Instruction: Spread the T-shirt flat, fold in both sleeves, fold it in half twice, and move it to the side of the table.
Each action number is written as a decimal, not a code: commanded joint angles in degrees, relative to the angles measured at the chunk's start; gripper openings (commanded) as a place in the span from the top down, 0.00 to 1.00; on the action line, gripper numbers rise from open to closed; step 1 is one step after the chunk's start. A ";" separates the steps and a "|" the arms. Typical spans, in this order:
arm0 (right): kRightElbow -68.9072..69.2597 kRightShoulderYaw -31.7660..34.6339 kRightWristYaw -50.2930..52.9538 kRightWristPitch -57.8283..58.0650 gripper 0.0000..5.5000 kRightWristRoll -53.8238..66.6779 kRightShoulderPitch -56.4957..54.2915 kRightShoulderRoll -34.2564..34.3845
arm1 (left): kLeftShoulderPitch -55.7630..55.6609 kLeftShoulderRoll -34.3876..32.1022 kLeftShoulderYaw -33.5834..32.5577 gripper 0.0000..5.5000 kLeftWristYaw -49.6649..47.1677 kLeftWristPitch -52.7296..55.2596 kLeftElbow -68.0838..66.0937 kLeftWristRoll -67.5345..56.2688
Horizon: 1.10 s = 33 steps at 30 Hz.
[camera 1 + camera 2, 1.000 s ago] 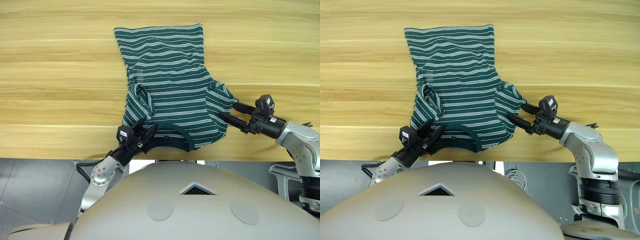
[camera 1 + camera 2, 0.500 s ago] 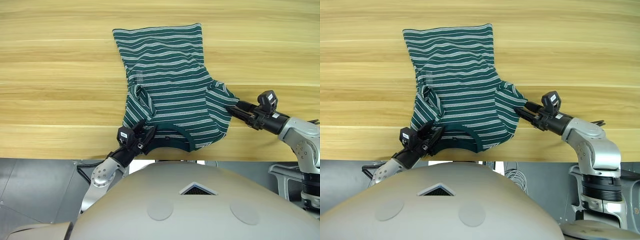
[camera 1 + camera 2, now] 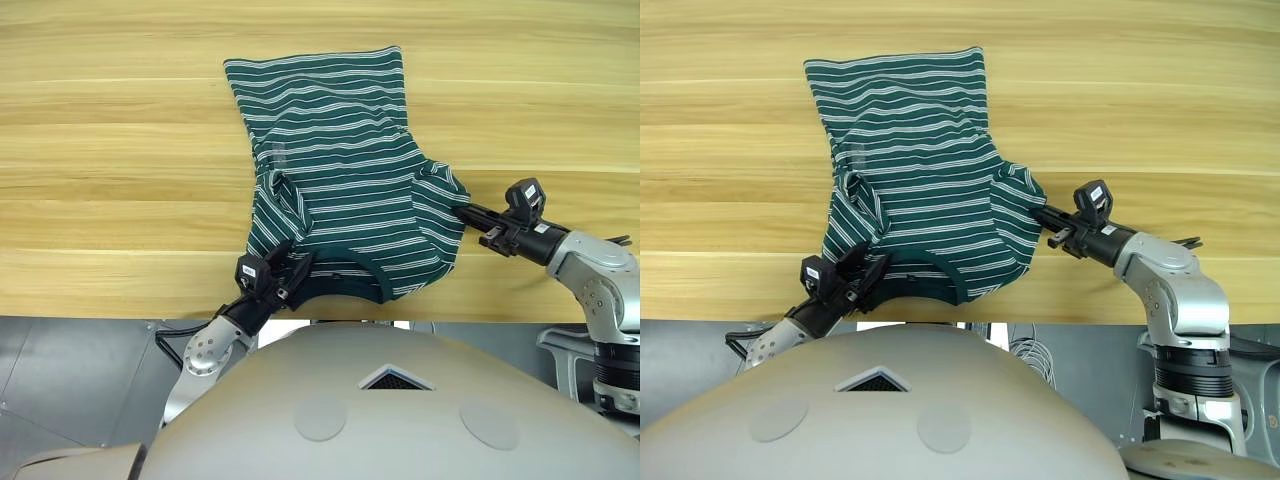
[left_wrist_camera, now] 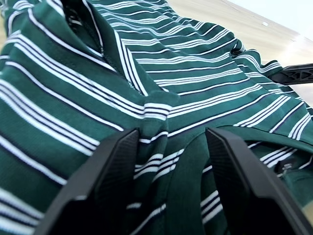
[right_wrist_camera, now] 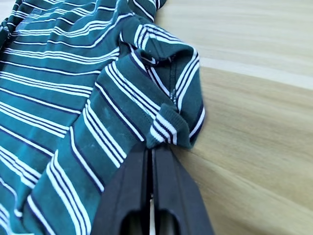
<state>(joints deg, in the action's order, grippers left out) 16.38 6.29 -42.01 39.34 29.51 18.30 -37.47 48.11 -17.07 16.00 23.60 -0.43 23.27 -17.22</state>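
Note:
A dark green T-shirt [image 3: 335, 170] with white stripes lies mostly flat on the wooden table [image 3: 120, 150], hem far from me, collar [image 3: 352, 276] at the near edge. My left gripper [image 3: 288, 268] sits at the shirt's near left shoulder. Its fingers [image 4: 115, 169] stand apart with bunched fabric between them, so it is open. My right gripper [image 3: 468, 211] is at the shirt's right side, shut on the folded edge of the right sleeve [image 5: 168, 112], which shows pinched at the fingertips [image 5: 152, 152].
Bare wood lies to the left, right and far side of the shirt. The table's near edge [image 3: 120, 318] runs just below the collar, with grey floor beyond it.
My right gripper, open a second ago, has moved in to the sleeve and shut on its edge. The left gripper has stayed nearly in place at the shoulder.

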 commanded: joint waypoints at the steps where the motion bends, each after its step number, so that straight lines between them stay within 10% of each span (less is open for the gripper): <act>1: 2.75 0.17 0.38 0.03 0.99 -0.33 -0.78 -0.55 | 1.81 -0.44 0.52 0.56 -0.95 2.25 -2.07 1.55; 9: 14.70 -2.95 1.79 -0.31 0.99 -2.51 -0.79 -1.80 | 1.61 0.06 1.07 0.56 -1.34 1.94 -3.06 2.09; 23: 20.36 -26.89 2.51 -5.02 0.99 -21.65 -3.66 -5.55 | 1.70 0.42 2.38 0.56 -1.54 1.68 -3.78 2.93; 33: 17.76 -27.81 3.42 -5.45 0.93 -24.27 -3.74 -4.06 | 2.07 0.33 2.62 0.56 -1.55 1.58 -3.73 3.16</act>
<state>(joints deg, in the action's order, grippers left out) 34.51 -23.21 -39.16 33.01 4.63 14.95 -41.98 48.44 -15.91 17.86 22.67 -1.82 22.52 -15.44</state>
